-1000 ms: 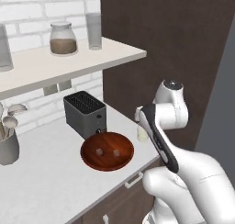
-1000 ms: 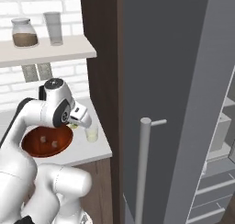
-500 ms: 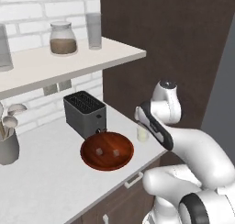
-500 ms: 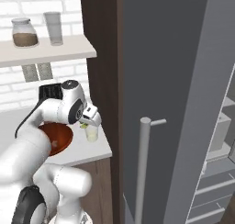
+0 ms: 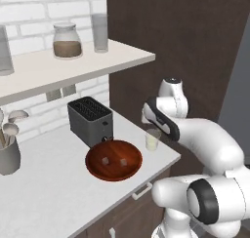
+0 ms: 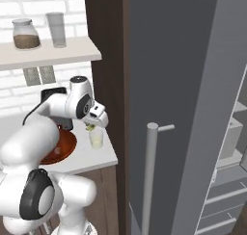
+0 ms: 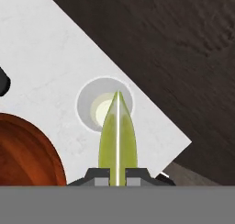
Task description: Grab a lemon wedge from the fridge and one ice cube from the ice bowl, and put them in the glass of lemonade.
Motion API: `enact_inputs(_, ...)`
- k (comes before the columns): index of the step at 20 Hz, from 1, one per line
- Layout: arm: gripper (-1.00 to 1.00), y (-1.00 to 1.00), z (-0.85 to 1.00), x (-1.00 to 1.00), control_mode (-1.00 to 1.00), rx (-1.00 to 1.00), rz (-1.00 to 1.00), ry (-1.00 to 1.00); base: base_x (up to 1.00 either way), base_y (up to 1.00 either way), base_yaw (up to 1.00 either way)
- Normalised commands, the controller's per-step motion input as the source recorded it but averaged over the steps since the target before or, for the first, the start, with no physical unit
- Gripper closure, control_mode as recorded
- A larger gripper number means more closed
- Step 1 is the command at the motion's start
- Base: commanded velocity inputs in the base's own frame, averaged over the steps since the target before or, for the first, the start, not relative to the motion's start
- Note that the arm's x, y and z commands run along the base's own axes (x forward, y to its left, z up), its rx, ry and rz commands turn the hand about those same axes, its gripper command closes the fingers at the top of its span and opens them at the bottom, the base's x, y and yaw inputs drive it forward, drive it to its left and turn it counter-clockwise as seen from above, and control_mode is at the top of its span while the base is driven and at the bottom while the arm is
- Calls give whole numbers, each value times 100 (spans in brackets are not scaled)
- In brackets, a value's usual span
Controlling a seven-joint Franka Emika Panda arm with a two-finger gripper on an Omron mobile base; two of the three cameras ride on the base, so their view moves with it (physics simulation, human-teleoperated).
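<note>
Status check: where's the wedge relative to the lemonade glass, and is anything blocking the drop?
Gripper shut on lemon wedge. Wedge hangs directly above glass of lemonade, near the counter edge. Ice bowl beside the glass, two cubes inside. Nothing between wedge and glass.

White counter (image 5: pixel 58 193): toaster (image 5: pixel 90 121) stands toward the back edge, against the brick wall. Reddish-brown ice bowl (image 5: pixel 114 160) sits just in front of the toaster, near the front edge; two ice cubes (image 5: pixel 123 161) lie in it. Glass of lemonade (image 5: pixel 153 140) stands upright beside the bowl, at the counter's right end near the corner. Grey utensil holder (image 5: pixel 9 156) stands at the left. Upper shelf (image 5: pixel 73 66): lidded jar (image 5: pixel 66 40) of brown contents and a taller greyish glass (image 5: pixel 100 32), side by side toward the right end.
</note>
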Motion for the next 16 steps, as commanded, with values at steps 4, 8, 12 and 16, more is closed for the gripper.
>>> enact_inputs(4, 100, 0, 0, 11, -100, 0, 0, 4, 0, 0, 0)
enact_inputs(8, 100, 3, 0, 17, -100, 0, 0, 2, 0, 0, 0)
enact_inputs(12, 100, 13, -11, 3, -100, 0, 0, -1, 0, 0, 0)
enact_inputs(16, 100, 3, -59, 7, -100, -1, 0, -1, 0, 0, 0)
